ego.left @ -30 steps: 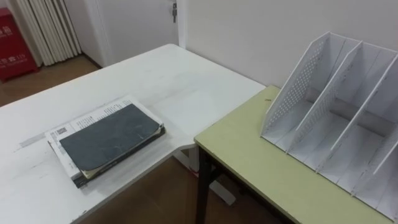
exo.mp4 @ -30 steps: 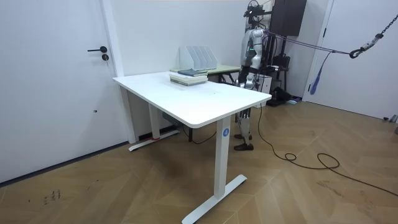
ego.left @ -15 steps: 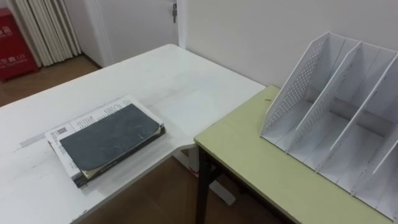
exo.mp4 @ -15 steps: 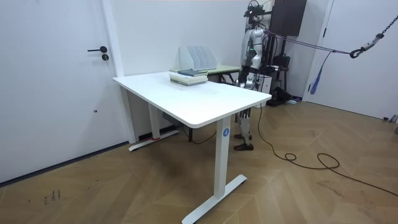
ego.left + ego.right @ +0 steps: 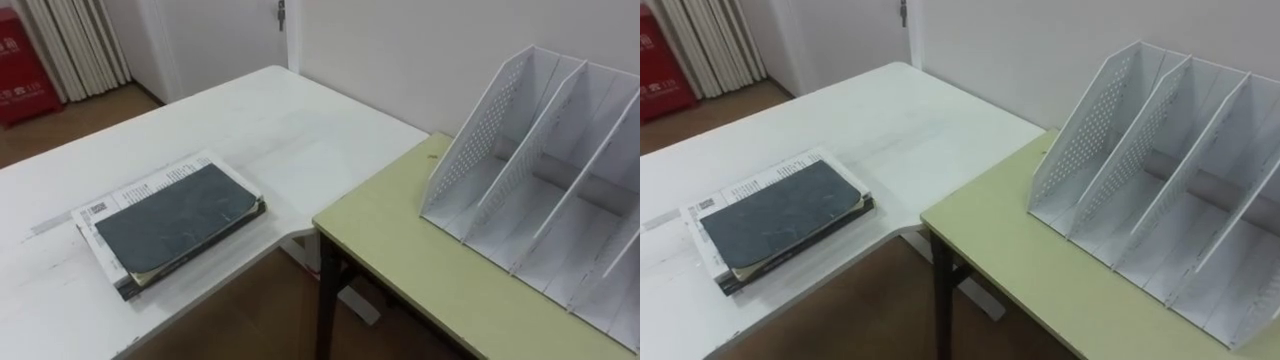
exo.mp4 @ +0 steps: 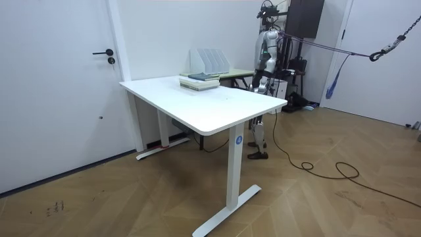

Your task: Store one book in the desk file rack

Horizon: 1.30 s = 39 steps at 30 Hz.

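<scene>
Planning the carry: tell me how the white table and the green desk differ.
The white table has a white top and white legs; the green desk, a pale green top and a dark leg. The table carries the book stack; the desk, the file rack. Both stand side by side against the wall.

The 2 eye views look down from the robot's head, close on the book stack (image 5: 170,225) and file rack (image 5: 465,135), which the room view sees far off across the white table (image 6: 197,108).
</scene>
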Tool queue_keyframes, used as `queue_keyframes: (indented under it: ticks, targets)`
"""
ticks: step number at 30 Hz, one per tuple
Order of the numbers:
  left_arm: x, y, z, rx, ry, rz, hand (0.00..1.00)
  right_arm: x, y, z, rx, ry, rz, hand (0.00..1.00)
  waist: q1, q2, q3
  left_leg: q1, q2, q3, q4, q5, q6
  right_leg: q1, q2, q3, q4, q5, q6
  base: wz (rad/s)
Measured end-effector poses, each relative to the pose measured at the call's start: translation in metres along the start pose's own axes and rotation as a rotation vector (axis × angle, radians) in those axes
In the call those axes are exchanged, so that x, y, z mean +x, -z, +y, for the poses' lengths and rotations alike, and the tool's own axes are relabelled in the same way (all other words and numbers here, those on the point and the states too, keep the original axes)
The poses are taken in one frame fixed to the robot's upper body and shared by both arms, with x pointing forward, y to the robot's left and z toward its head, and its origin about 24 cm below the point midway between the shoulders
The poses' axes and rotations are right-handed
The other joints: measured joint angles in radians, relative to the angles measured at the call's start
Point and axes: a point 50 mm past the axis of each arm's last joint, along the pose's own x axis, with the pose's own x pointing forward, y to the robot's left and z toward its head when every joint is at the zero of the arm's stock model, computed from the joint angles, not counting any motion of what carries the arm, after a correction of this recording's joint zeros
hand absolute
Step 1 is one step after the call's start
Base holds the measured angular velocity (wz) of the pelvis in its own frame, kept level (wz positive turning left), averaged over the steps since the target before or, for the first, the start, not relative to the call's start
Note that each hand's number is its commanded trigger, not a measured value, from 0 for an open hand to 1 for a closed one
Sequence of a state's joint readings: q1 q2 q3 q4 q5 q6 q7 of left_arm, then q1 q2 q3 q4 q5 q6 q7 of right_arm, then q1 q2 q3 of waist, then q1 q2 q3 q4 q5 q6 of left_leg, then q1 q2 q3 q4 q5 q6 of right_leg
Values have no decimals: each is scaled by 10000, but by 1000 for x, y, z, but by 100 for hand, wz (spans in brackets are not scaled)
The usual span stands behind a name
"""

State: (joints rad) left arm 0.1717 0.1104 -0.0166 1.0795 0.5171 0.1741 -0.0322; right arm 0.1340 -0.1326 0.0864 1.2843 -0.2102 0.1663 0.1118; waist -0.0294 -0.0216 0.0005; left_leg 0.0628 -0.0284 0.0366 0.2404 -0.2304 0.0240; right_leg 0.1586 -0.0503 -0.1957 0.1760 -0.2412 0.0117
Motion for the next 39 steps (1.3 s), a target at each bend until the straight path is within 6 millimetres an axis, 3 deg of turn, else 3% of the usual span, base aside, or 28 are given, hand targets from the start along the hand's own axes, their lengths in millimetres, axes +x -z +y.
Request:
queue_keyframes:
  ticks: [5, 10, 15, 19, 20, 21, 25, 31, 35, 39]
  targets:
    - [0, -6, 3, 641, -321, -415, 0, 0, -2, -2, -188, 133, -128, 0, -112, -8, 31, 13, -1, 1, -14, 0, 1, 18, -1, -7, -20, 0, 0, 0]
    - [-4, -35, 22, 1691, -1391, -1790, 0, -1, -12, -4, -718, 322, -524, 0, -236, -132, 158, 8, -5, 0, -39, 3, 2, -6, -4, -14, -57, -1, 2, 0]
    - [-12, -70, 29, 2858, -2317, -3417, 0, -1, -14, -5, -1052, 506, -742, 0, -326, -169, 130, 16, -19, 12, -157, 6, 3, -33, -4, 23, -42, 2, 7, 0]
    - [-21, -98, 20, 4101, -2545, -4679, 0, -2, -24, -8, -1405, 616, -1010, 0, -621, -132, 108, -1, -23, 24, -185, 11, 3, -16, -9, 36, -43, 8, 14, 0]
    - [-23, -103, 18, 4351, -2577, -4868, 0, -2, -25, -8, -1475, 631, -1043, 0, -663, -49, 62, 6, -21, 24, -183, 11, 3, -16, -7, 47, -44, 8, 13, 0]
    - [-29, -114, 15, 4869, -2752, -5422, 0, -2, -27, -9, -1629, 681, -1130, 0, -757, -93, 96, 17, -20, 19, -192, 12, 2, -10, -5, 40, -55, 10, 11, 0]
    - [-51, -150, 6, 6088, -3244, -7261, 0, -4, -35, -16, -1848, 852, -1426, 0, -817, -43, 95, 15, -23, 24, -236, 14, 1, -14, -2, 50, -65, 13, 10, 0]
    - [-75, -175, 4, 6714, -3942, -8712, 0, -4, -37, -19, -1768, 947, -1442, 0, -1067, -14, 86, 0, -44, -94, -180, 21, 6, -28, -14, -52, -59, 14, 10, 4]
    - [-111, -202, 13, 7392, -5586, -10461, 0, -4, -38, -20, -1754, 970, -1432, 0, -1054, -77, 122, -5, -47, -144, -184, 64, 5, -24, -14, -68, -57, 24, -3, 3]
    - [-136, -215, 19, 7463, -6610, -11464, 0, -4, -35, -20, -1823, 958, -1353, 0, -1057, -20, 81, 3, -34, -132, -200, 90, -5, -20, -4, -63, -63, 32, -17, 0]
